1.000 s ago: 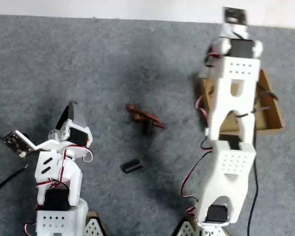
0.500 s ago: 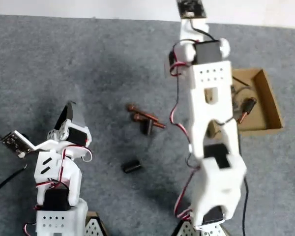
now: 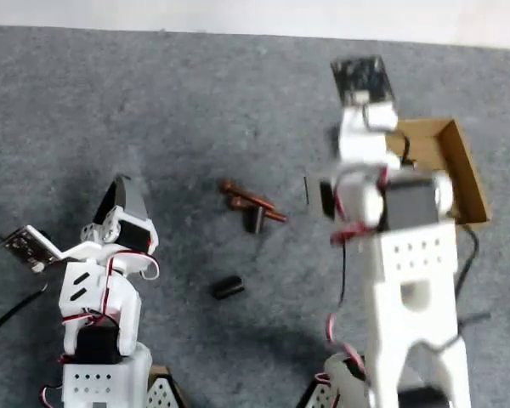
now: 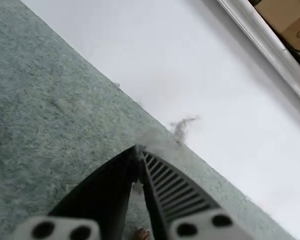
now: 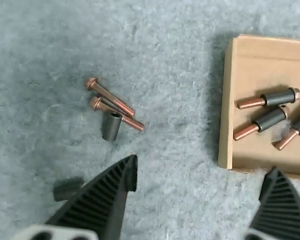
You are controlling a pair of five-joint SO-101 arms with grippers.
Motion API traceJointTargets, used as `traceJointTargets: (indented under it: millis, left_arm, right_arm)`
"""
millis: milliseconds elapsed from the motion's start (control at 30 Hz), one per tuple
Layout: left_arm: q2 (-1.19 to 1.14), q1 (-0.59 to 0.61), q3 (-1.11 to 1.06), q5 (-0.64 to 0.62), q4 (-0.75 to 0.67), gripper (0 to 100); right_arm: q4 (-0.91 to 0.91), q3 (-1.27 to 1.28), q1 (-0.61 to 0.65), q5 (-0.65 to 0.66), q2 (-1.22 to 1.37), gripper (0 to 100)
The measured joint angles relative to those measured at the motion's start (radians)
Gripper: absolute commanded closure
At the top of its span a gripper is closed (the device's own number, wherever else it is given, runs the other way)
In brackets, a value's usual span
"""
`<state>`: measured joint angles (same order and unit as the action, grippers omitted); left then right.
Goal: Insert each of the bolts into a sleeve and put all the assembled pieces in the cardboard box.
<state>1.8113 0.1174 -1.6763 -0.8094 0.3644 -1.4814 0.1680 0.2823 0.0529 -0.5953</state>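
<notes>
Gaping wide and empty, the right jaws hung over the bench [image 5: 165, 45] between the loose parts and the cardboard box [image 5: 225, 100], having drawn back in the last second from a stretch above that box. Three assembled pieces [image 5: 267, 98] lay inside, so a delivery was probably just completed. Two bolts [image 5: 110, 97] remained side by side, one sleeve [image 5: 111, 126] against them and likely to hinder a single pick. A second sleeve [image 5: 67, 189] lay apart. The left jaws [image 4: 139, 152] were closed near the bench's edge.

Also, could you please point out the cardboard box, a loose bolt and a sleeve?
Cardboard box [image 5: 265, 65]: right wrist view, bare floor.
Loose bolt [image 5: 111, 98]: right wrist view, shank.
Sleeve [image 5: 111, 126]: right wrist view, side.
</notes>
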Motion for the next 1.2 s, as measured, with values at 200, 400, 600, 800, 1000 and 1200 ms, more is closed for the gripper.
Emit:
traceJointTargets:
  millis: [200,400,600,800,1000,1200]
  left_arm:
    - [0.000,0.000,0.000,0.028,0.011,99]
    - [0.000,0.000,0.000,0.028,0.018,99]
    - [0.000,0.006,0.000,0.028,0.018,99]
    - [0.000,0.106,0.000,0.028,0.018,99]
    - [0.000,0.173,0.000,0.011,0.018,99]
    - [0.000,0.195,0.000,-0.054,0.018,99]
  right_arm:
    - [0.287,0.480,0.005,0.130,-0.259,65.6]
    - [0.433,0.741,0.166,0.149,-0.256,65.6]
    - [0.491,0.723,0.434,0.157,-0.061,65.6]
    - [0.497,0.628,0.565,0.399,0.183,65.6]
    - [0.485,0.615,0.608,0.577,0.282,65.6]
    - [0.485,0.615,0.649,0.631,0.338,65.6]
